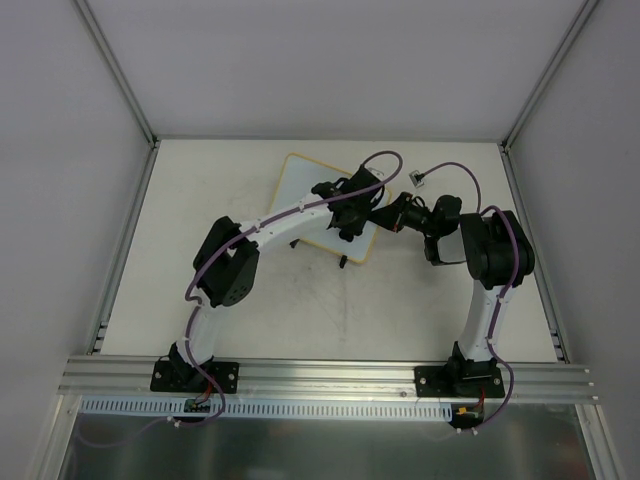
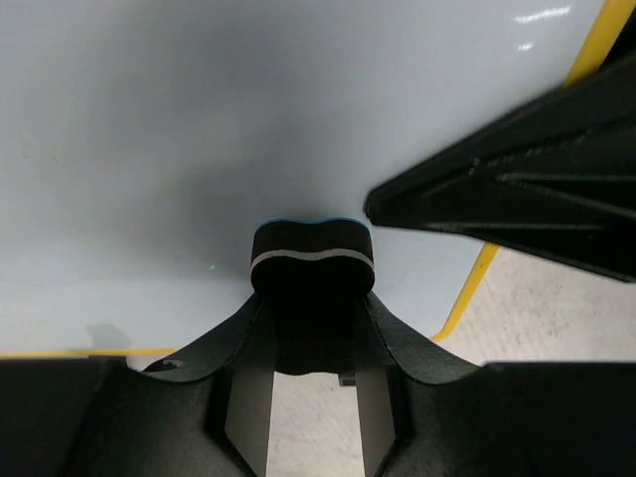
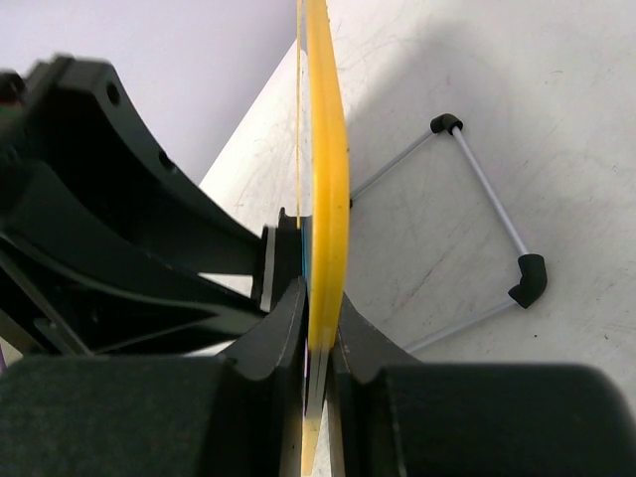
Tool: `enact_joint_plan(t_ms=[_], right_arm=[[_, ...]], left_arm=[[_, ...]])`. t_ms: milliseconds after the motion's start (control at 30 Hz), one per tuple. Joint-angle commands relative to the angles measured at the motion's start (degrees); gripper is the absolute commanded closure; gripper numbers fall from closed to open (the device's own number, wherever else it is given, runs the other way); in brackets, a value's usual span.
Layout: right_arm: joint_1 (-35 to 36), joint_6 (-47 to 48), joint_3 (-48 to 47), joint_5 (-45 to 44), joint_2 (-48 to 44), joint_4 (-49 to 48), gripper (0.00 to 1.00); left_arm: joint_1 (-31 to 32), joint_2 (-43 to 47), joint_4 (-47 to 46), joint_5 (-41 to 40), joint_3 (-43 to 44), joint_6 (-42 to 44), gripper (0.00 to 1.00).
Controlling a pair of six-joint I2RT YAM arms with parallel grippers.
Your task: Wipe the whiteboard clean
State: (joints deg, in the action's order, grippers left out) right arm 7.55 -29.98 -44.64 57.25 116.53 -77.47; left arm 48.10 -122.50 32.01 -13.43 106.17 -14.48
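Meanwhile left end effector (image 2: 313, 328) pinches the eraser (image 2: 312, 258) against the whiteboard (image 2: 179, 139); right end effector (image 3: 320, 323) clamps its yellow edge.

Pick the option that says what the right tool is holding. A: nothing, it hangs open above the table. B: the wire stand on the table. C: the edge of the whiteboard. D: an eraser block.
C: the right wrist view shows the right tool closed on the yellow-framed edge of the whiteboard; the eraser is in the left tool.
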Motion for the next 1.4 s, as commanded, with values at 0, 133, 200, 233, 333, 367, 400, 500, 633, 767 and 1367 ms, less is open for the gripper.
enact_joint_plan(t_ms=[0,133,200,233,333,367,400,500,633,767,1367], right_arm=[[1.24,5.89,0.87,1.63,-0.69,-10.33,1.00],[1.15,5.89,0.96,1.63,-0.78,-10.33,1.00],[1.15,5.98,0.96,1.63,-0.78,-10.33,1.00],[1.15,5.98,1.05,1.55,-0.78,-10.33,1.00],[1.24,5.90,0.96,1.63,-0.78,-10.33,1.00],[1.24,5.98,1.05,1.55,-0.87,-10.33,1.00],[1.24,5.90,1.14,1.54,-0.87,-10.42,1.00],[1.24,6.07,1.22,1.54,-0.87,-10.33,1.00],[1.24,6.07,1.22,1.54,-0.87,-10.33,1.00],[1.24,6.07,1.14,1.54,-0.78,-10.33,1.00],[1.33,6.07,1.05,1.37,-0.69,-10.33,1.00]], left_arm=[[0.51,0.94,3.06,1.30,-5.18,-2.04,1.00],[0.33,1.30,2.88,1.13,-10.45,-4.67,1.00],[-0.37,1.73,2.62,1.48,-13.44,-6.25,1.00],[-0.63,2.08,2.36,1.56,-14.40,-6.61,1.00],[-1.60,4.89,0.60,0.60,-17.30,-7.05,1.00],[-1.95,6.12,0.16,0.51,-17.83,-7.05,1.00],[-3.00,8.83,-0.54,0.86,-18.80,-7.14,1.00],[-5.46,15.32,-0.81,1.04,-20.38,-6.35,1.00],[-7.75,24.39,-0.90,0.43,-23.02,-5.74,1.00],[-8.46,29.85,-0.72,0.34,-25.22,-5.30,1.00],[-13.38,42.85,-1.07,7.98,-43.84,-11.27,1.00]])
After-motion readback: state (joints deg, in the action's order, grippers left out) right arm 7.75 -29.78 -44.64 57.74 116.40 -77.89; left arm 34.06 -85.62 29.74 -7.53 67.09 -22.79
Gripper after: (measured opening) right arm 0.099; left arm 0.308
